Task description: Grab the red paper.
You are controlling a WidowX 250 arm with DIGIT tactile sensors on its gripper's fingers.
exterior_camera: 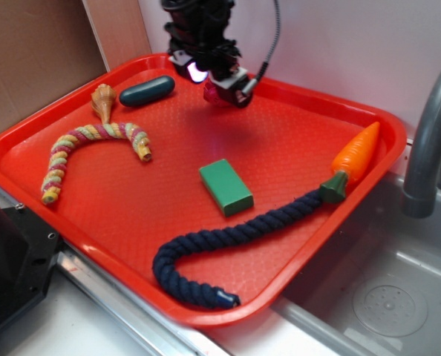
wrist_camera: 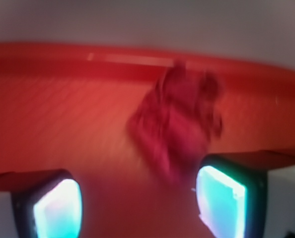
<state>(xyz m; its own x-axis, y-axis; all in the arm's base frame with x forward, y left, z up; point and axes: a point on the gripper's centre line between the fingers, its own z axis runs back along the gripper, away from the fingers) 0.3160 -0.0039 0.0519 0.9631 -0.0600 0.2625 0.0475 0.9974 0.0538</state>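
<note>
The red paper, a crumpled crimson wad, sits at the far middle of the tray beneath the tool, close to the back rim. In the blurred wrist view the paper lies ahead of the two glowing fingers, nearer the right one and lying below it, not touching it; the fingers stand well apart, and they have no hold on the wad. The red tray fills most of the scene, resting on the surface beside a steel sink with a grey tap rising at the right. Across the tray's near half curves a dark blue rope, its far end meeting the green top of a toy carrot that lies against the right rim. A striped rope in pink, yellow and green arcs along the left side, with a tan cone-shaped toy just beyond it. A green block lies flat near the tray's centre, apart from the ropes. A dark teal capsule-shaped object rests near the back left rim, beside the cone.
</note>
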